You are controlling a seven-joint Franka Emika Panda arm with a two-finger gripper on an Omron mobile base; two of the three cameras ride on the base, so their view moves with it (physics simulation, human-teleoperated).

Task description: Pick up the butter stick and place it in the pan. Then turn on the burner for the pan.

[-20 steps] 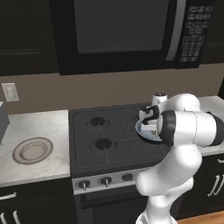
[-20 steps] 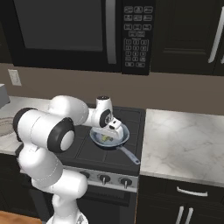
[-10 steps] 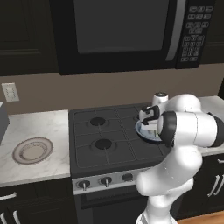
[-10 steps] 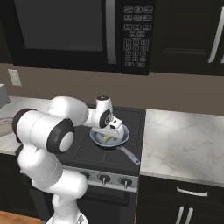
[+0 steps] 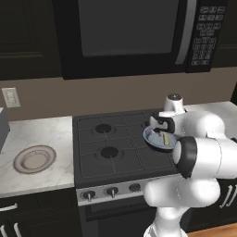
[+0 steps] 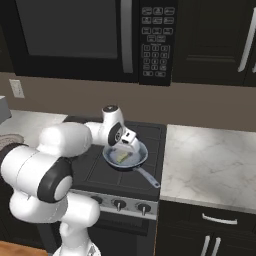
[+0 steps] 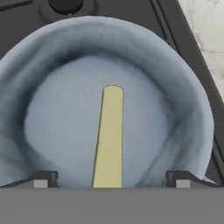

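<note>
Stove (image 5: 115, 152) at frame centre: butter stick (image 7: 109, 135) lies in pan (image 7: 52, 57), pincer (image 7: 111, 180) released, straddling it. Risk: fingertips drag butter or tip pan while lifting.

kitchen, stove (image 5: 115, 148), microwave (image 5: 134, 34), marble counter (image 6: 210, 160)

Showing glossy white rounded shells along the arm (image 6: 60, 145), bulging into fat cylinders, wearing dark grey-black bands at the joints (one broad ring capping the nearest elbow), ending in a gripper (image 7: 109, 179) with two small dark finger tips.
</note>
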